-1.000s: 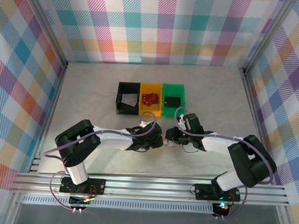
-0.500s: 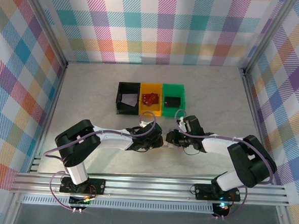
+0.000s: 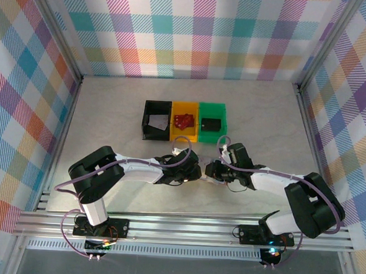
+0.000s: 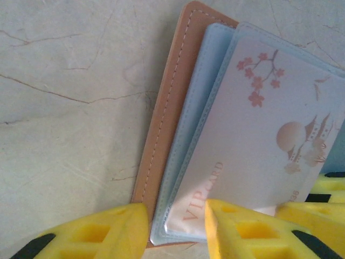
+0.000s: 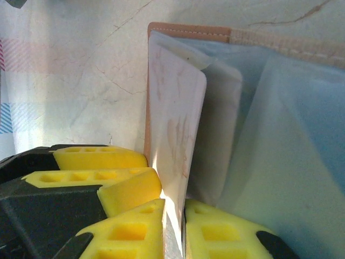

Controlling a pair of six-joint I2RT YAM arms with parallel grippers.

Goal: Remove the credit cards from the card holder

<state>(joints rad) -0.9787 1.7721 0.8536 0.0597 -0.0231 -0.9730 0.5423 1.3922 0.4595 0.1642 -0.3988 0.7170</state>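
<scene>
The tan card holder point(image 4: 161, 124) lies spread on the table, pale blue panels up. One sleeve holds a credit card point(image 4: 259, 145) printed with blossoms and "VIP CARD". My left gripper point(image 4: 177, 229) has its jaws apart over the holder's near corner, one finger on the tan cover, the other on the sleeve. My right gripper point(image 5: 175, 226) is slightly open around the edge of a pale credit card point(image 5: 175, 124) that stands up from the card holder point(image 5: 188, 29). In the top view the left gripper point(image 3: 196, 173) and right gripper point(image 3: 207, 172) meet tip to tip, hiding most of the holder.
Three small bins stand in a row behind the grippers: a black bin point(image 3: 146, 131) with a grey flat piece, a yellow bin point(image 3: 184, 136) with a red thing, a green bin point(image 3: 213, 107) with a black thing. Checked walls enclose the marbled table point(image 3: 110, 108).
The right gripper has shifted slightly toward the near edge and tightened a little. The left arm has stayed where it was.
</scene>
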